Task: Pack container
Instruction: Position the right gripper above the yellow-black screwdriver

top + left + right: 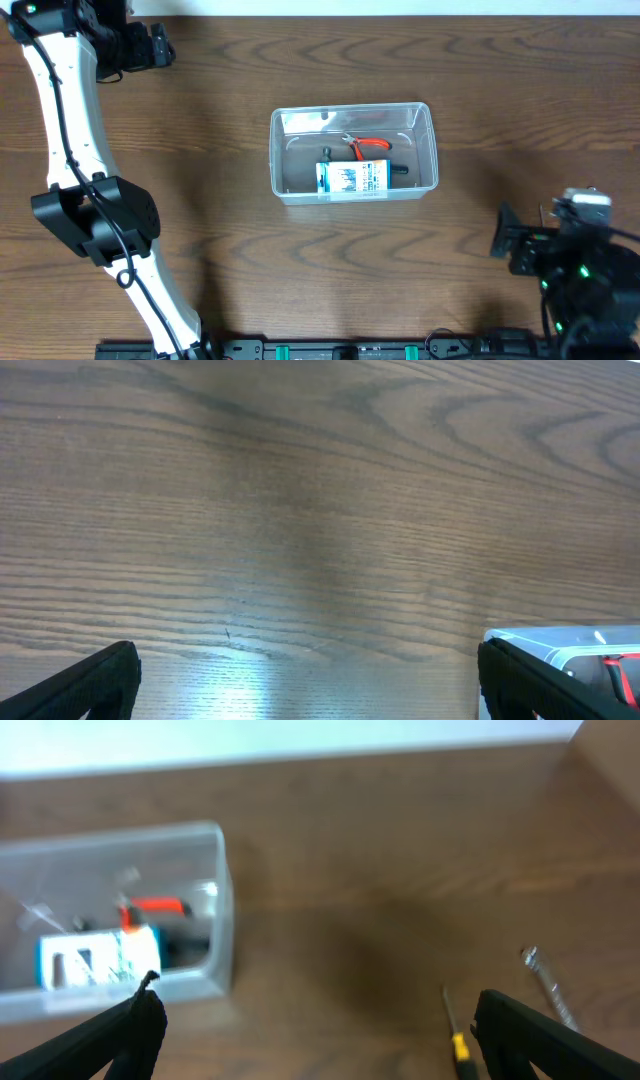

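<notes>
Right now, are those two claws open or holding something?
Left gripper: open, holding nothing.
Right gripper: open, holding nothing.

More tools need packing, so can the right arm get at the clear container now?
Probably yes: the open right claw faces the container, with only table between them and no lid on it.

The clear rectangular plastic container (277, 150) sat at the middle of the brown wooden table (200, 230). In it, the blue-and-white box (352, 178) lay along the near wall, with the red-handled pliers (368, 146) just behind. A thin metal rod (545, 982) lay on the table well apart.
</notes>
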`<act>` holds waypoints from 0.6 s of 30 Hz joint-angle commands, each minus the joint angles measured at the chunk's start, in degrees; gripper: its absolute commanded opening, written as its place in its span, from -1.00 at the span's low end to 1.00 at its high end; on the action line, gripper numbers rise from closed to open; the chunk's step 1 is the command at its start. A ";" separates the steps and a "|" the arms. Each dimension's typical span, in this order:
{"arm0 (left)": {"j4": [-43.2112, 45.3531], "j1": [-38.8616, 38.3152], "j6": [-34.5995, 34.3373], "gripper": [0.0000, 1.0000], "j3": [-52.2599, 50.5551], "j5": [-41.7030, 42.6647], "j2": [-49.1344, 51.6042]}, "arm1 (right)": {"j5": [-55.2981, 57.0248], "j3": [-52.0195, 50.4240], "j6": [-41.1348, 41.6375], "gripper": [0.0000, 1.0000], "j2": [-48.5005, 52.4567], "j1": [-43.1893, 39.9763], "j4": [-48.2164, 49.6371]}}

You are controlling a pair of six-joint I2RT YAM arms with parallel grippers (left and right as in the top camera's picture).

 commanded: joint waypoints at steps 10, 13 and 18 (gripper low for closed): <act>-0.17 0.24 -0.09 0.96 0.98 0.52 -0.24 | -0.48 -2.38 -3.48 0.98 10.95 -4.17 0.98; -0.17 0.24 -0.09 0.96 0.98 0.52 -0.24 | -1.09 -1.20 -4.07 0.98 12.79 -5.95 0.35; -0.17 0.24 -0.09 0.96 0.98 0.52 -0.24 | -0.42 2.86 -6.78 0.99 15.37 -11.10 -3.45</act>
